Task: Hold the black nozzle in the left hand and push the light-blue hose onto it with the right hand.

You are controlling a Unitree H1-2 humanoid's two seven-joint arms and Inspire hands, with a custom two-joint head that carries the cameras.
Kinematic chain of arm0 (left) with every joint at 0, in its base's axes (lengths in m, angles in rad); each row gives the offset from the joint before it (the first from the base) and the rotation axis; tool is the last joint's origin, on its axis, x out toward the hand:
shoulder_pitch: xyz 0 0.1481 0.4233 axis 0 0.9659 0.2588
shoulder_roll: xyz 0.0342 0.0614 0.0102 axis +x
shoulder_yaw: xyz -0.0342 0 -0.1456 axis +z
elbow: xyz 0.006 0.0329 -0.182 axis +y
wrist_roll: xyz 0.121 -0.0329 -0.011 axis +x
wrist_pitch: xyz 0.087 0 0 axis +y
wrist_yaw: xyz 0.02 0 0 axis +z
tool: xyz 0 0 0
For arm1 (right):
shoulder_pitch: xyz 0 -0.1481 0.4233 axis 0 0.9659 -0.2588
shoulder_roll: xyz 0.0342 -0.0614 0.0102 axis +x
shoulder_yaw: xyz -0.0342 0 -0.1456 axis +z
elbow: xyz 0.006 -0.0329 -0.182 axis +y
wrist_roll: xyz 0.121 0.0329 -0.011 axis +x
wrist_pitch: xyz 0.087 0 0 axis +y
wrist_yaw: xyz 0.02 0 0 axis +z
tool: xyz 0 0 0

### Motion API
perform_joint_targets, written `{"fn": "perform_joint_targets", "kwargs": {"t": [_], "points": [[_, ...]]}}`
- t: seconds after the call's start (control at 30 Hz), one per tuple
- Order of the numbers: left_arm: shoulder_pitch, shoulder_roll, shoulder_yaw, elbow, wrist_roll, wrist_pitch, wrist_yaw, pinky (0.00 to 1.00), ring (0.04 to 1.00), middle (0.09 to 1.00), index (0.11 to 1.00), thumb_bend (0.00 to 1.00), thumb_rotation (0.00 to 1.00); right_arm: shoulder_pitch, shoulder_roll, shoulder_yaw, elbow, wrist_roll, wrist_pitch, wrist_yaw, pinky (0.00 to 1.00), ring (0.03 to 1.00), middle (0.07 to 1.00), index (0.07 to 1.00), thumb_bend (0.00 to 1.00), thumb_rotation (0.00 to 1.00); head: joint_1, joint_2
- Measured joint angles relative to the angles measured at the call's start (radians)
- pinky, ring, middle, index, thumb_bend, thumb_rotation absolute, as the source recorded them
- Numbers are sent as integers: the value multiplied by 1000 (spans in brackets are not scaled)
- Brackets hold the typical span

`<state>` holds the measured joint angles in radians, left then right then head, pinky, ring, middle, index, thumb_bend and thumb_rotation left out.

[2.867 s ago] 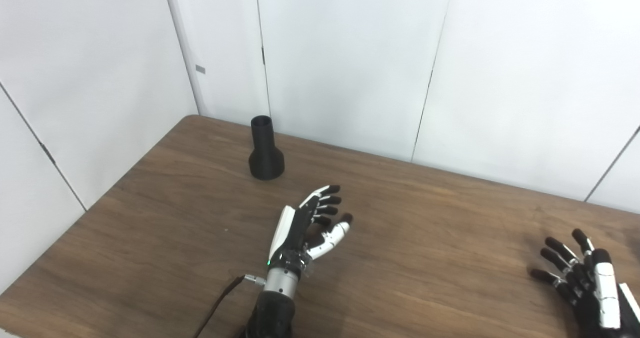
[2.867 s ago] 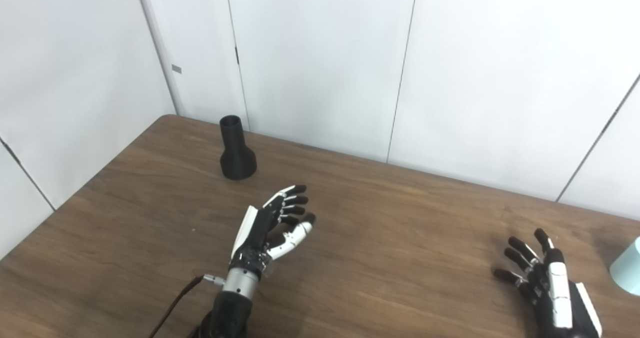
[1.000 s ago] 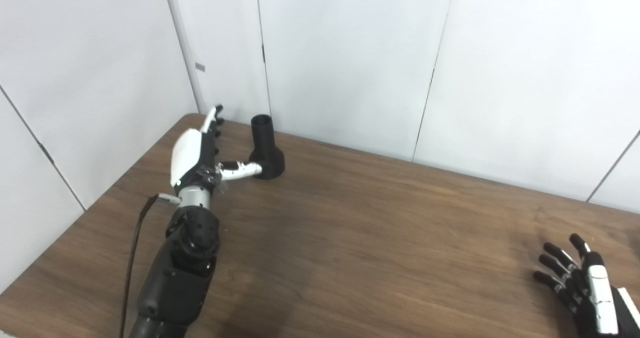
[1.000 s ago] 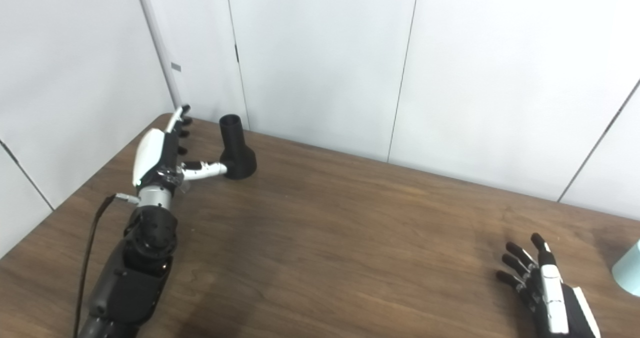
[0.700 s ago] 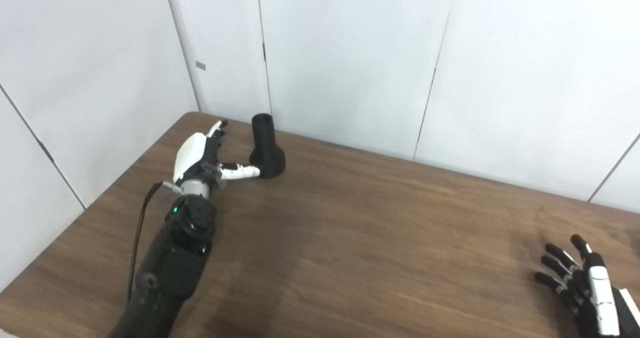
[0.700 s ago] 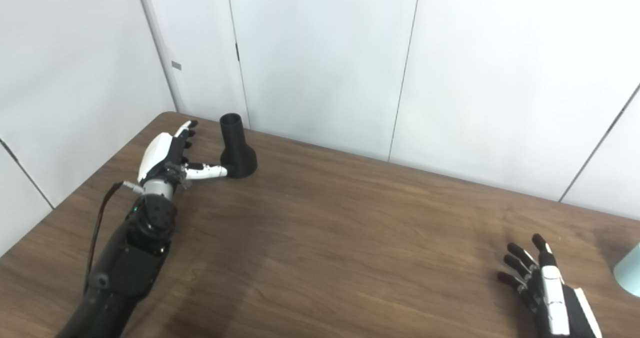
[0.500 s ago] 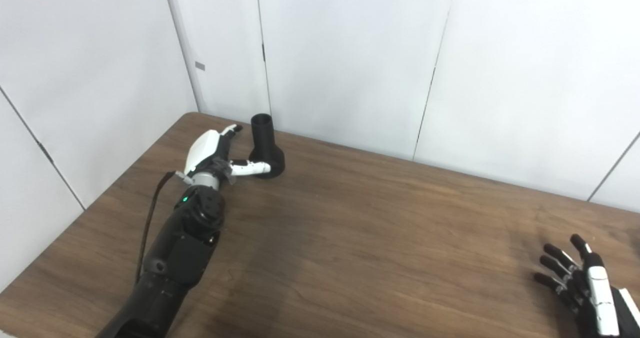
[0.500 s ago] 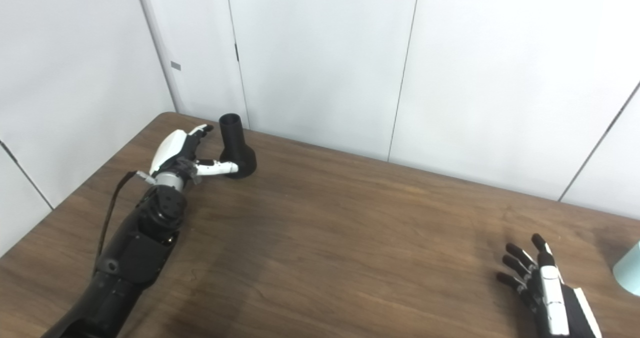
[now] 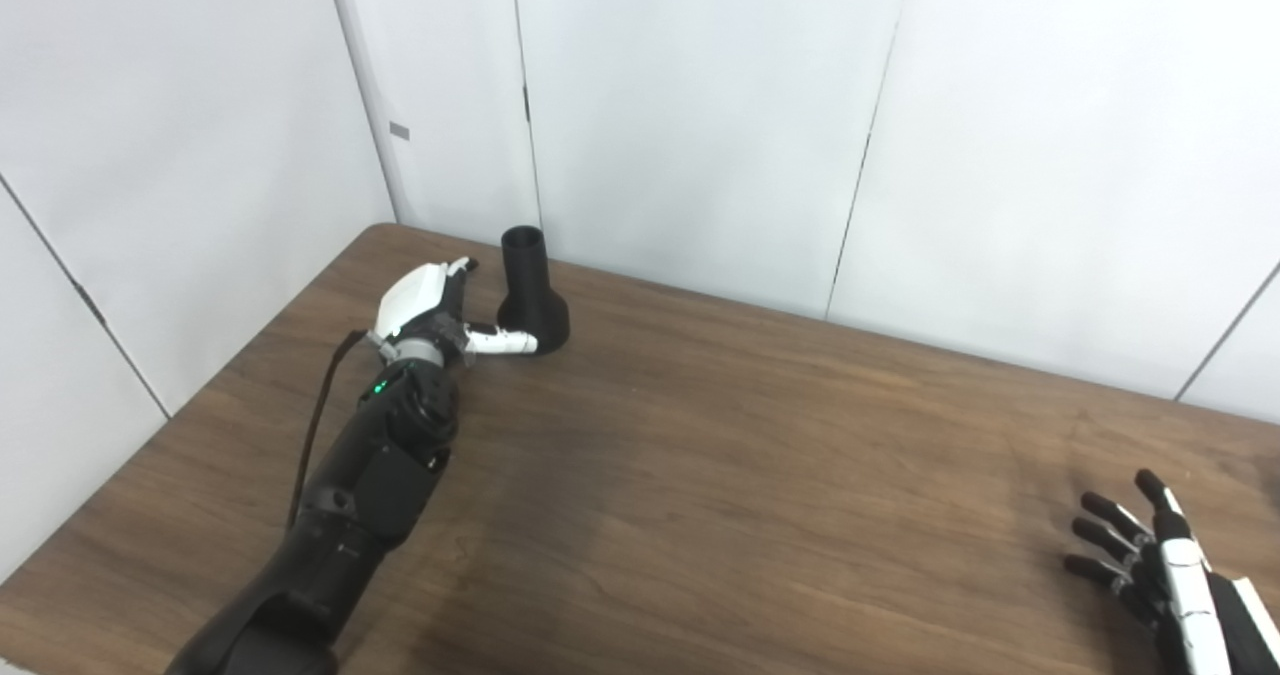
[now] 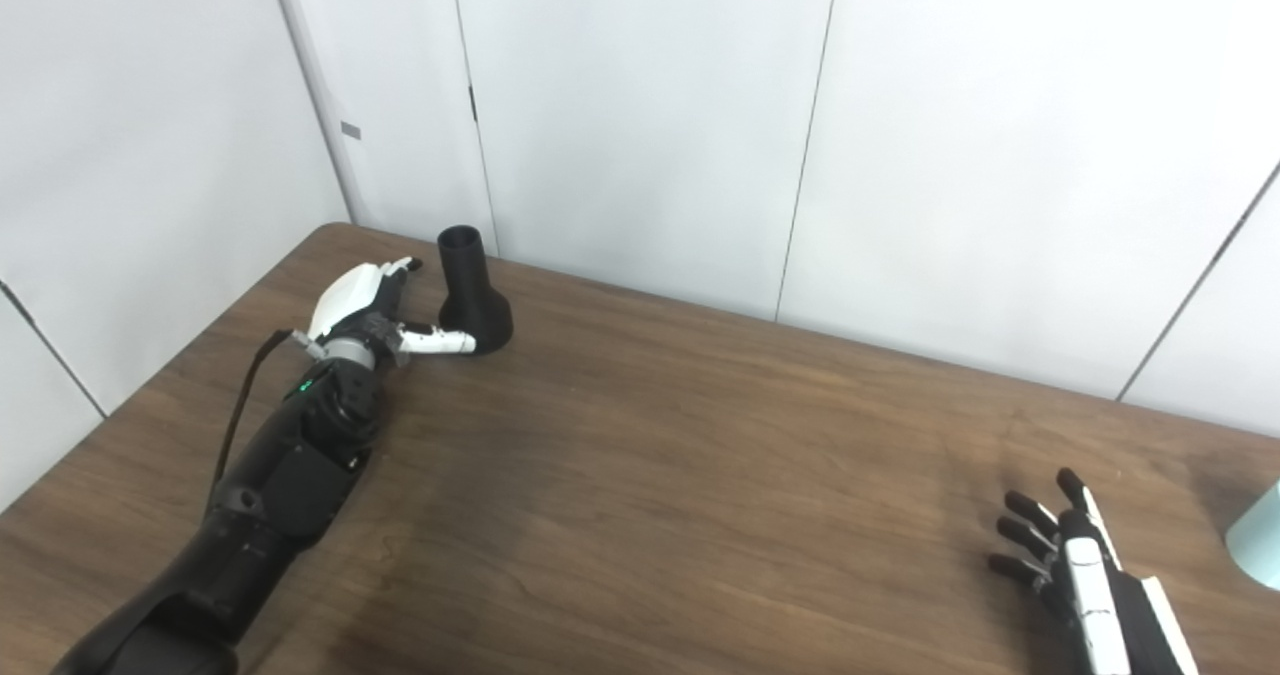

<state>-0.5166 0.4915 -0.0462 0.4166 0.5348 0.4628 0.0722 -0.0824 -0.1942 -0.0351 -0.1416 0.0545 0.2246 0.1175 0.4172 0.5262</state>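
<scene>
Nozzle (image 9: 531, 295) upright, table (image 9: 750, 475) far-left corner (left hand (image 9: 435, 305) beside); hose (image 10: 1262, 547) far right.

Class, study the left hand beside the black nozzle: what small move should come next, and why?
Probably closing the left hand around the black nozzle. The nozzle stands upright on the table, the open hand sits beside it with its thumb at the flared base, and nothing grips it yet. The right hand waits open.

Black nozzle (image 9: 530, 293) — brown woodgrain table (image 9: 760, 455)
</scene>
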Motion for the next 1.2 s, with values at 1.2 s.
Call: {"fn": "perform_joint_targets", "kwargs": {"t": [1.2], "points": [[-98,-15,-69,238,10,-83,114,1000,925,876,819,1000,330,10,-1,8,-18,-8,6,0,677,815,828,978,301,1000,-14,38]]}}
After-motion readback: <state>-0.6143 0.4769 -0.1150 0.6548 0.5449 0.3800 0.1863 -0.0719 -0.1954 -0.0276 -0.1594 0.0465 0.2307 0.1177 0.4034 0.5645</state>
